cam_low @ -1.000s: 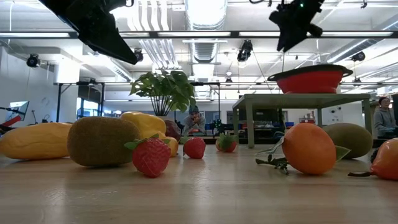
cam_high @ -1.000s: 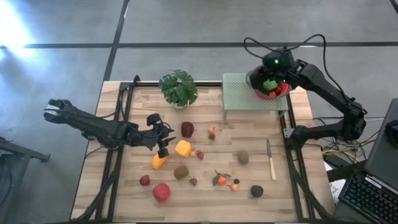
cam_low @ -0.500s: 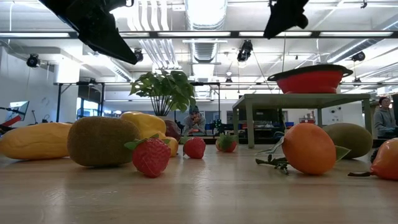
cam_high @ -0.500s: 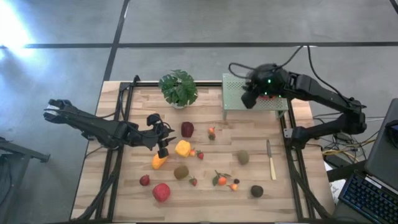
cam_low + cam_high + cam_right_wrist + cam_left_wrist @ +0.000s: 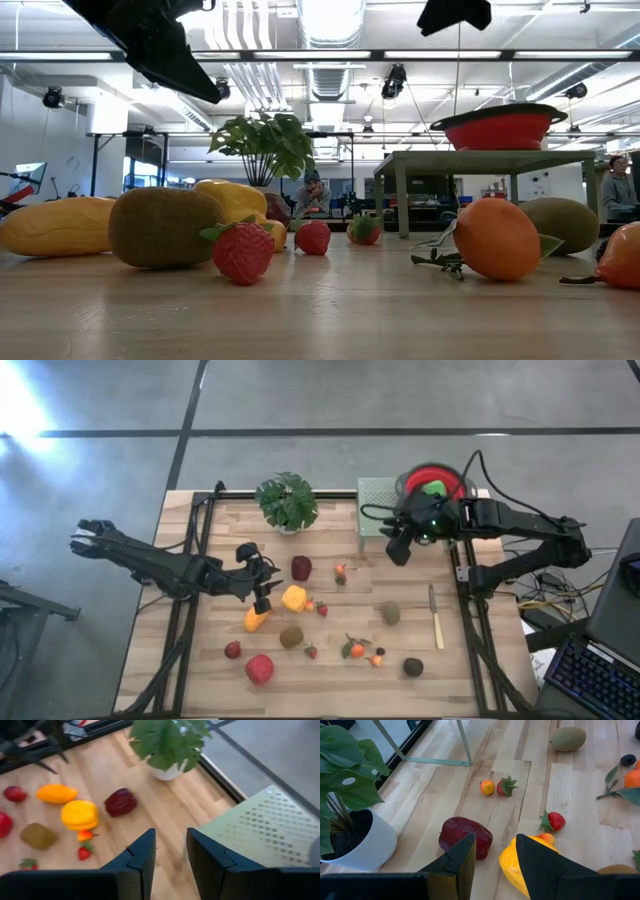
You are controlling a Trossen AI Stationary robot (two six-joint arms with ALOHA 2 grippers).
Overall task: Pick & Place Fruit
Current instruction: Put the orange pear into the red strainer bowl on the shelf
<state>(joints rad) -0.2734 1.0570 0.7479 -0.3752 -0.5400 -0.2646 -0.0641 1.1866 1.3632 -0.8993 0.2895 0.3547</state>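
Swung off the red bowl point(image 5: 432, 484), the right gripper point(image 5: 396, 550) now hangs over the table in front of the green stand point(image 5: 378, 500).

Its fingers stand a narrow gap apart with nothing between them, as the right wrist view shows. Green and red fruit sits in the bowl on the stand. The left gripper point(image 5: 263, 598) hovers where it was, fingers narrowly parted and empty, well above the table, to the left of the maroon fruit point(image 5: 465, 837) and the yellow pepper point(image 5: 522, 864). Other fruit lies scattered on the wooden table point(image 5: 480, 660): an orange mango point(image 5: 257, 620), two kiwis point(image 5: 390, 613), a red apple point(image 5: 259, 668), strawberries, small oranges. A potted plant point(image 5: 287, 502) stands at the back, a knife point(image 5: 435, 617) on the right.
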